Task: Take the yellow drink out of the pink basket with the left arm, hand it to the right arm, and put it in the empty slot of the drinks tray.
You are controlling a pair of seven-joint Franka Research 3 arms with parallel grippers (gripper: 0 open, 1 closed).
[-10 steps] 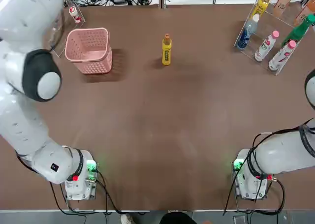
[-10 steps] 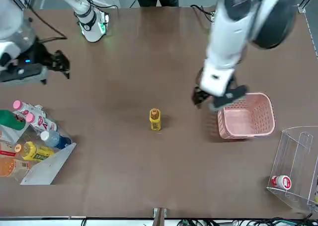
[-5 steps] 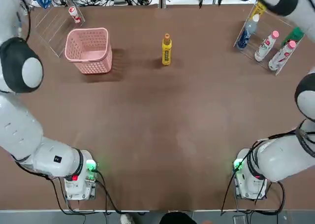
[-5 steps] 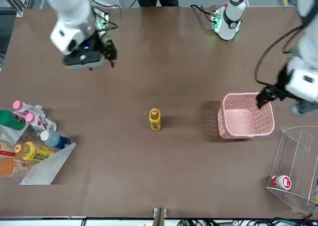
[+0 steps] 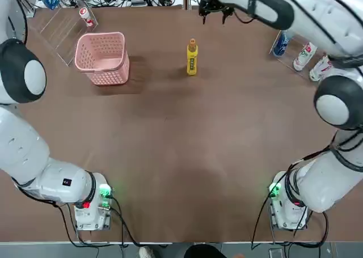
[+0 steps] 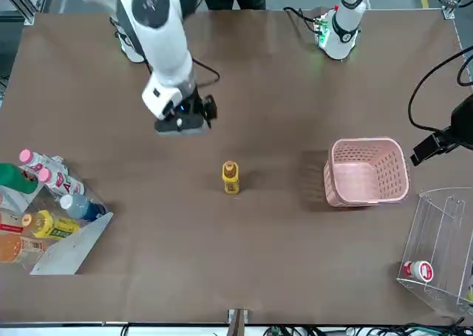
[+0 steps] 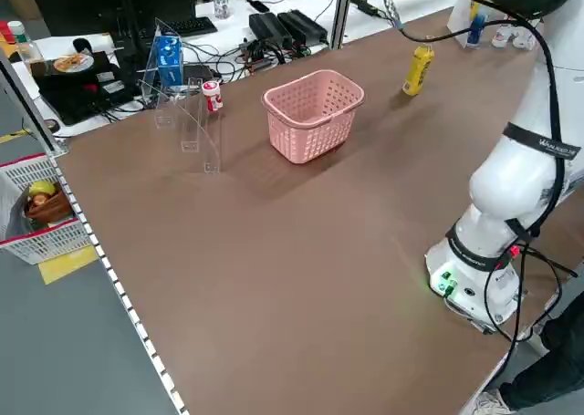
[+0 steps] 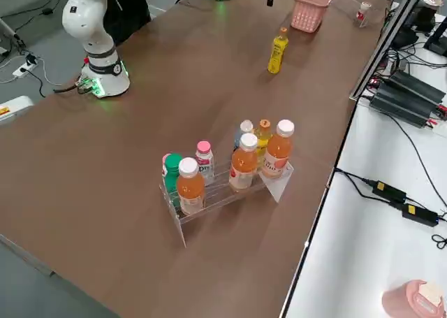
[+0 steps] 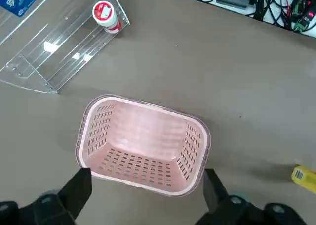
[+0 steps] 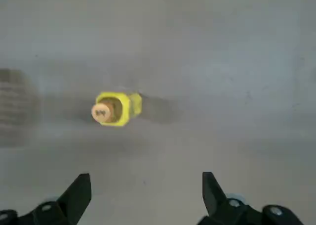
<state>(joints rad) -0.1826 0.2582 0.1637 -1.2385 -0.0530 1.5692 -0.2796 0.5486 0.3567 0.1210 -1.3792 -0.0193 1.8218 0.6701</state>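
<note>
Yellow drink bottle (image 5: 192,57) stands upright at upper centre of top view, outside the empty pink basket (image 5: 103,56); right gripper (image 5: 214,7), jaws spread, is nearer than left gripper (image 6: 434,145), jaws also spread.

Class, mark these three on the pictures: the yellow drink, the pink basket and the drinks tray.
yellow drink (image 5: 192,59): top view, on the bottle's yellow body.
pink basket (image 5: 116,71): top view, on its near outer wall.
drinks tray (image 8: 278,180): right side view, on the clear end wall.
</note>
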